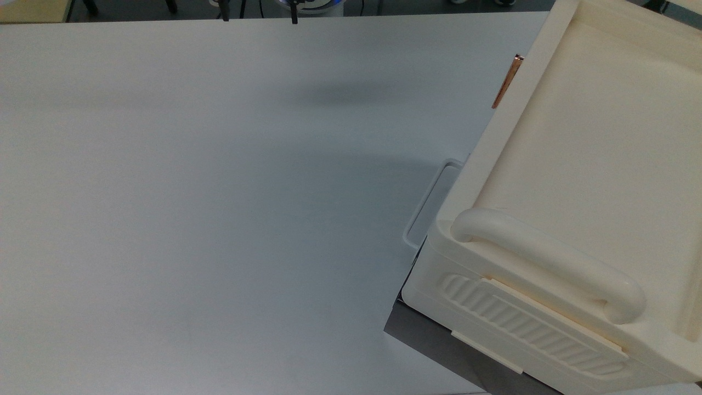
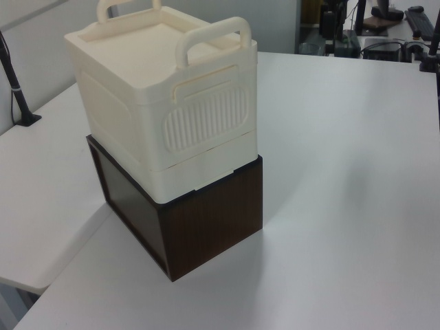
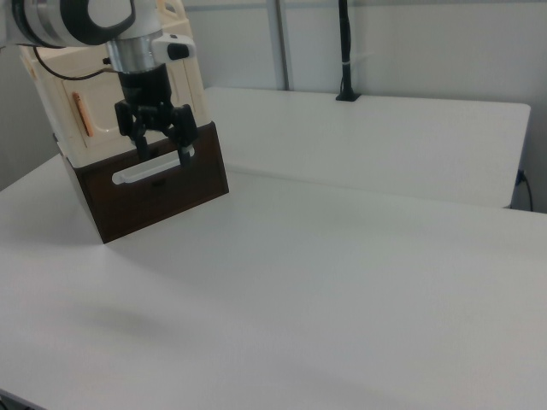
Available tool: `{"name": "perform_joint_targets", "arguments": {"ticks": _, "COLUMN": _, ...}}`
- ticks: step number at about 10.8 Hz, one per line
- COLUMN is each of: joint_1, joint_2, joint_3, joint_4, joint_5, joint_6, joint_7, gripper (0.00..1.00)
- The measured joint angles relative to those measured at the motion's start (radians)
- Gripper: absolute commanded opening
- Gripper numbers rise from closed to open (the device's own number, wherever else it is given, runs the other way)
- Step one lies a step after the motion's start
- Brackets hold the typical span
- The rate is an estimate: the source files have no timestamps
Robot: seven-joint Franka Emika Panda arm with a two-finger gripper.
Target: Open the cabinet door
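Cream plastic cabinet (image 2: 165, 103) sits atop dark brown box (image 2: 206, 220) on white table (image 2: 344, 172). We see cabinet door (image 3: 94, 115) on cabinet's front face, shut flush, copper handle (image 3: 82, 115) upright. Gripper (image 3: 161, 152) hangs well away from cabinet, by table's edge, fingers (image 3: 184, 141) spread, holding nothing
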Motion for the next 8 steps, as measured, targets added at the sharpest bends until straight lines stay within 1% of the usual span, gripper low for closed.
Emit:
{"name": "perform_joint_targets", "arguments": {"ticks": 3, "joint_1": 0.09, "joint_2": 0.019, "joint_3": 0.01, "joint_4": 0.002, "joint_5": 0.001, "joint_6": 0.057, "joint_7": 0.001, "gripper": 1.0}}
{"name": "perform_joint_targets", "arguments": {"ticks": 5, "joint_1": 0.143, "joint_2": 0.027, "joint_3": 0.011, "joint_4": 0.004, "joint_5": 0.001, "joint_6": 0.157, "joint_7": -0.016, "gripper": 1.0}}
{"name": "perform_joint_targets", "arguments": {"ticks": 6, "joint_1": 0.173, "joint_2": 0.027, "joint_3": 0.013, "joint_4": 0.004, "joint_5": 0.001, "joint_6": 0.215, "joint_7": -0.047, "gripper": 1.0}}
{"name": "perform_joint_targets", "arguments": {"ticks": 8, "joint_1": 0.234, "joint_2": 0.03, "joint_3": 0.017, "joint_4": 0.005, "joint_5": 0.034, "joint_6": 0.299, "joint_7": -0.14, "gripper": 1.0}}
